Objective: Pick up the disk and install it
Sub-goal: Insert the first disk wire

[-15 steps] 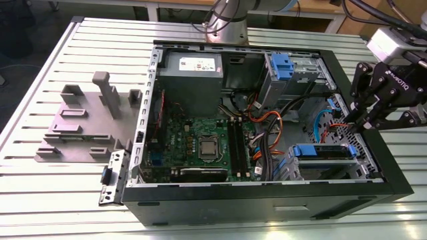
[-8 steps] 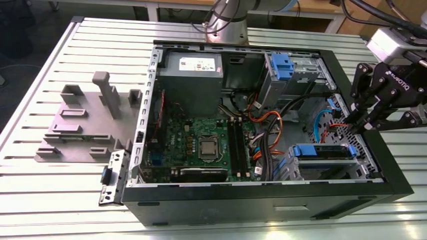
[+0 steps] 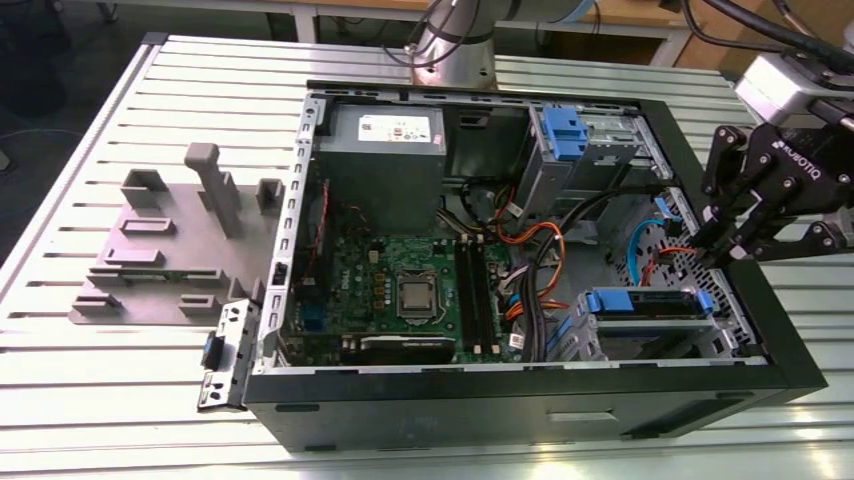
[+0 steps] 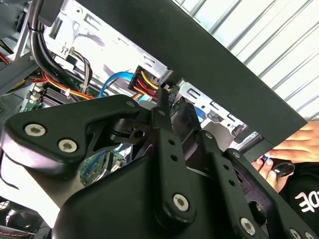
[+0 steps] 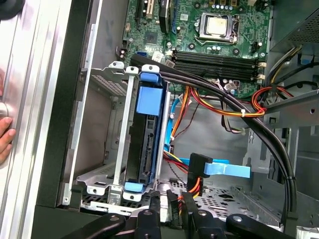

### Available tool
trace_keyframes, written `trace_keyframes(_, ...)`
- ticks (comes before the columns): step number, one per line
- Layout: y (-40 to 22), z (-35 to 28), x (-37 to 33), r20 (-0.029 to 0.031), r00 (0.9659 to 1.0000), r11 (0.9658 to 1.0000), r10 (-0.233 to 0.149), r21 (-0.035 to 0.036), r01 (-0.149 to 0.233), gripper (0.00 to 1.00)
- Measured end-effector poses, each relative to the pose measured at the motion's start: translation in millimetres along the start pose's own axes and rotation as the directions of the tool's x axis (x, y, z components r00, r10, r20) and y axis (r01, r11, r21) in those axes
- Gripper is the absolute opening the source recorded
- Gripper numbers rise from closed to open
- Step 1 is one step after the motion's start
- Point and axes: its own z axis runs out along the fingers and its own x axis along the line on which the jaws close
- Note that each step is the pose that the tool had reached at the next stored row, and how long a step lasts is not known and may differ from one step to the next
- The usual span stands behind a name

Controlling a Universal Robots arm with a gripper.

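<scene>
The disk (image 3: 647, 302) sits in the metal drive cage (image 3: 587, 340) at the near right corner of the open computer case, its blue carrier rail facing up. In the first wrist view the disk (image 5: 148, 99) shows edge-on between the cage's rails. My gripper (image 3: 721, 255) hangs over the case's wall on the exterior view's right, just beyond the disk and apart from it. Its black fingers (image 5: 154, 201) stand partly open, with nothing of the task between them. In the second wrist view the gripper (image 4: 169, 99) points toward a bundle of coloured power wires (image 4: 144, 79).
A person's hand (image 4: 294, 144) rests on the slatted table outside the case wall. A second blue-railed bay (image 3: 561, 130) sits at the back of the case. Thick black cables (image 5: 259, 134) and a blue data cable (image 5: 227, 169) cross the case floor. A grey slotted stand (image 3: 174, 240) is on the exterior view's left.
</scene>
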Motion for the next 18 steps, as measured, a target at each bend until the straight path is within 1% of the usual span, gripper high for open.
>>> trace_keyframes(10,0.0,-0.2,0.0,-0.0020,1.0000,1.0000,0.000,-0.0002,0.000,0.31)
trace_keyframes(12,0.0,-0.2,0.0,-0.0022,1.0000,1.0000,0.000,-0.0002,0.000,0.29)
trace_keyframes(13,0.0,-0.1,0.0,-0.0023,1.0000,1.0000,0.000,-0.0002,0.000,0.22)
trace_keyframes(18,0.0,-0.2,0.0,-0.0028,1.0000,1.0000,0.000,-0.0003,0.000,0.22)
